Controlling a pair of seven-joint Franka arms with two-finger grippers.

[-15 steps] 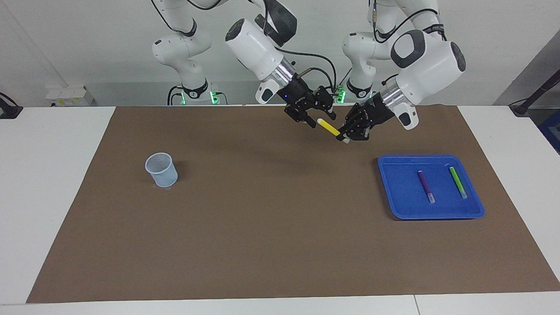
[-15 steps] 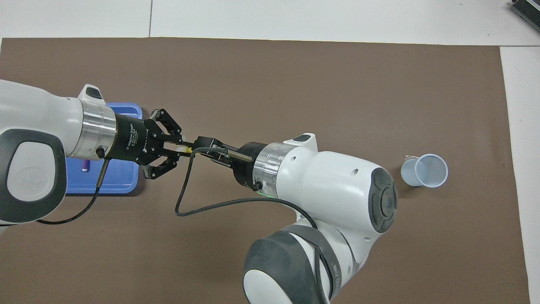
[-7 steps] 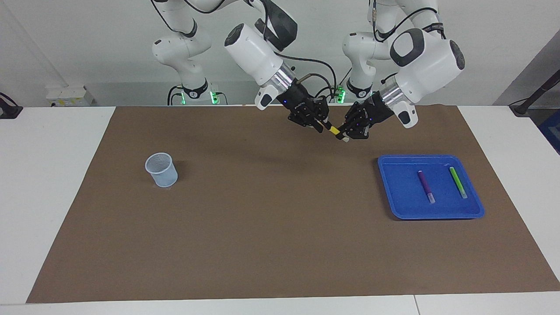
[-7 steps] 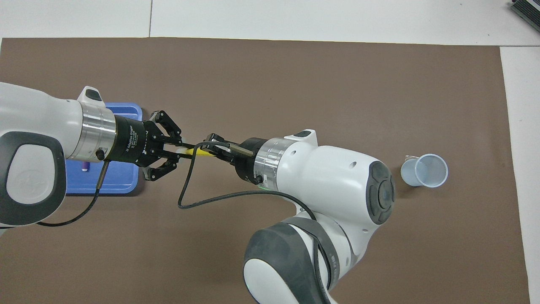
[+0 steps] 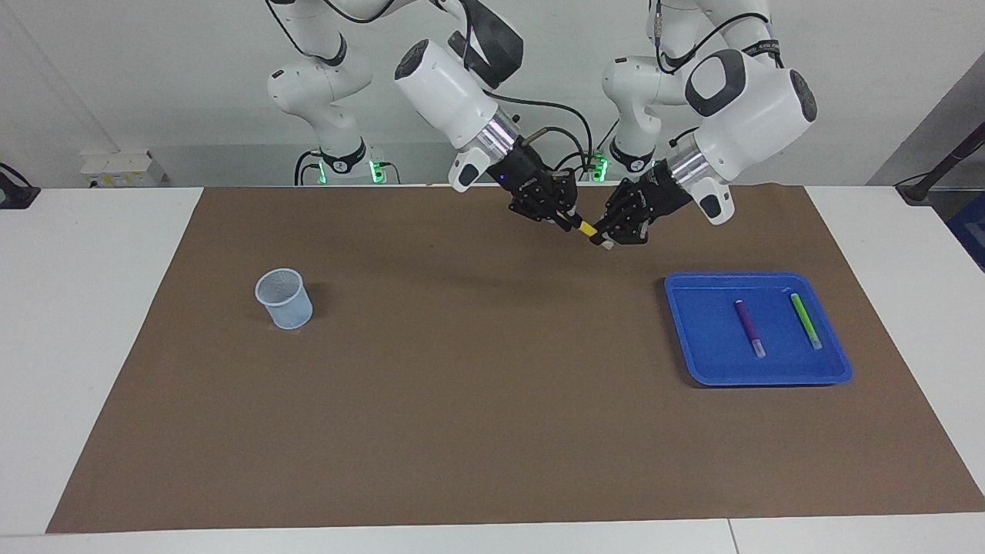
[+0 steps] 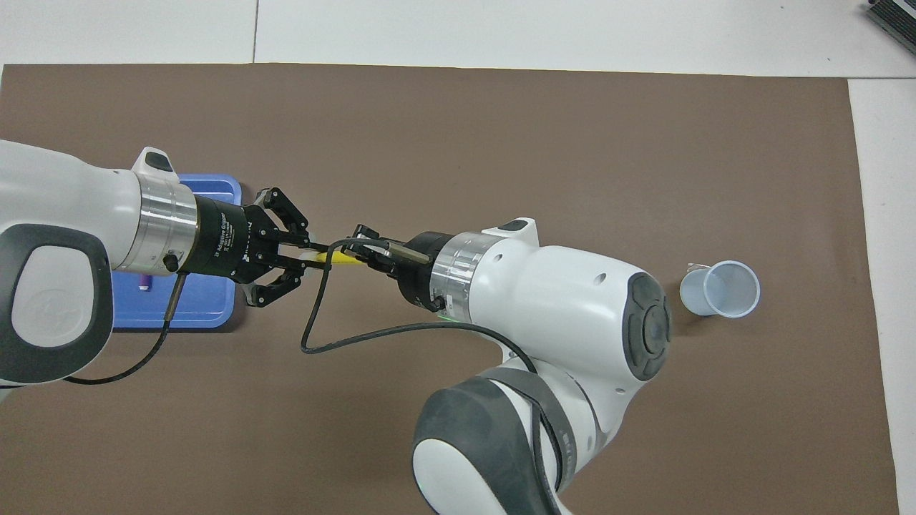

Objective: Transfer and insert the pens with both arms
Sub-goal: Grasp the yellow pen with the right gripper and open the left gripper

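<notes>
Two black two-finger grippers meet in mid-air over the brown table mat, joined by a short slim yellow marker pen that spans the small gap between them. The left gripper is closed on the pen's whitish cap end, and the right gripper has its fingers pinched together on the other end, so both clamp the same pen at once; this looks like the handover itself, with neither side yet letting go. Holding the pen by its ends rather than its middle leaves each tool room to grasp without colliding. Toward the left arm's end of the table from the left gripper lies a shallow blue plastic tray, and in it rest a purple marker pen and a bright green marker pen, side by side and apart, awaiting their turns. Well away from the right gripper, toward the right arm's end, stands a pale translucent plastic cup, upright and open, probably where the pens are to be inserted. The left gripper would likely release next.
</notes>
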